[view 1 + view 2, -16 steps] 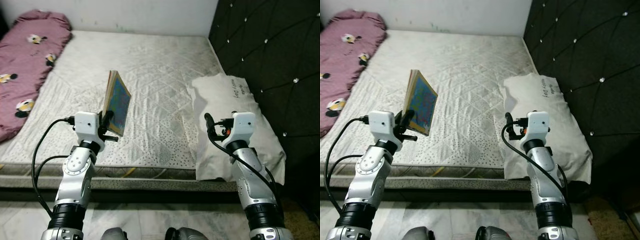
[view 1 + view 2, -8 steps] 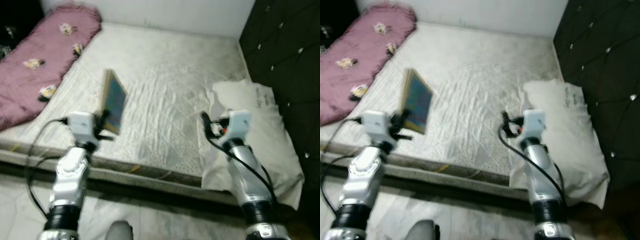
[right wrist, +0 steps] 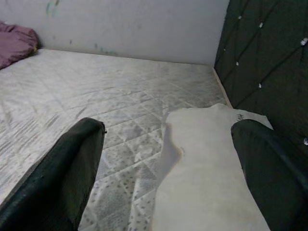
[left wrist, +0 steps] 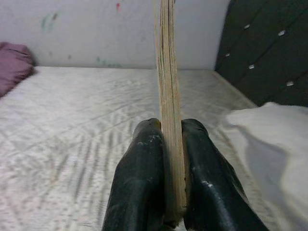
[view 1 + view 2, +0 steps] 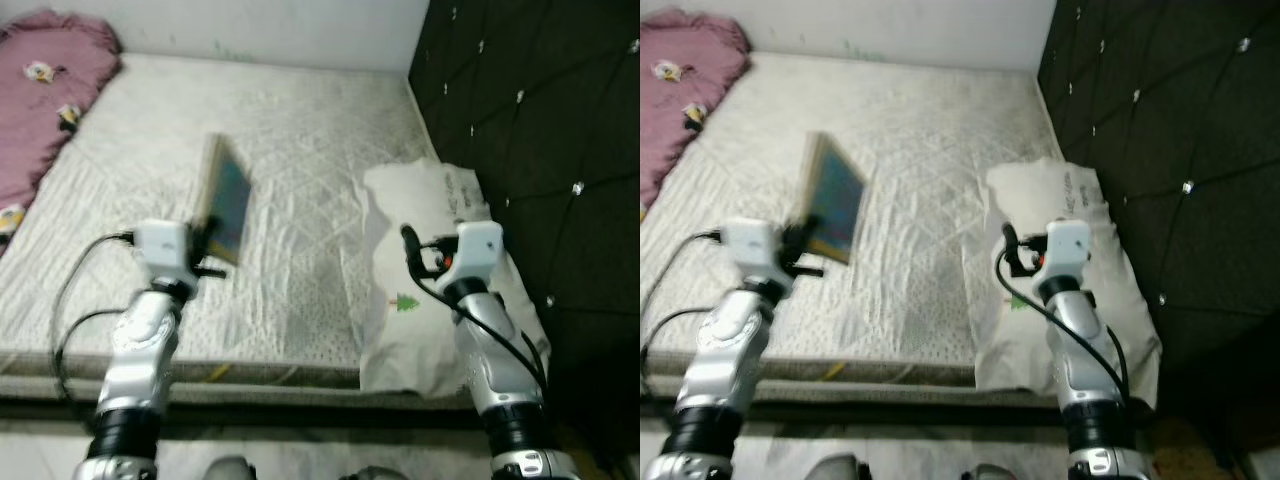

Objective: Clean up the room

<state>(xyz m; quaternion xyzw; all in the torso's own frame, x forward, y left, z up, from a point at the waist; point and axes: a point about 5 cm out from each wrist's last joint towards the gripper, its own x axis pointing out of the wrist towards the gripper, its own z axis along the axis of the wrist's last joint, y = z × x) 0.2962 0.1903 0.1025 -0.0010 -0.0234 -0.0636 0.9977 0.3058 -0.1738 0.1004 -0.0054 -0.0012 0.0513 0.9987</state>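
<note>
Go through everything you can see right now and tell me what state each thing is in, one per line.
Book: closed, held on edge above the mattress.
Left pincer: shut on the book.
Right pincer: open, holding nothing, above the pillow's edge.
Pillow: lying flat by the dark headboard.
Pink blanket: rumpled, at the mattress's far left.
Mattress: bare.

Both silver arms are raised forward with elbows bent, their wrists held level over the near edge of the mattress (image 5: 300, 130). The left gripper (image 4: 166, 180) has its two black fingers pressed together on the lower edge of a thin book (image 5: 224, 212), holding it upright above the mattress. The right gripper (image 3: 168, 163) hovers with its fingers spread wide apart, holding nothing, at the mattress's near right corner.
</note>
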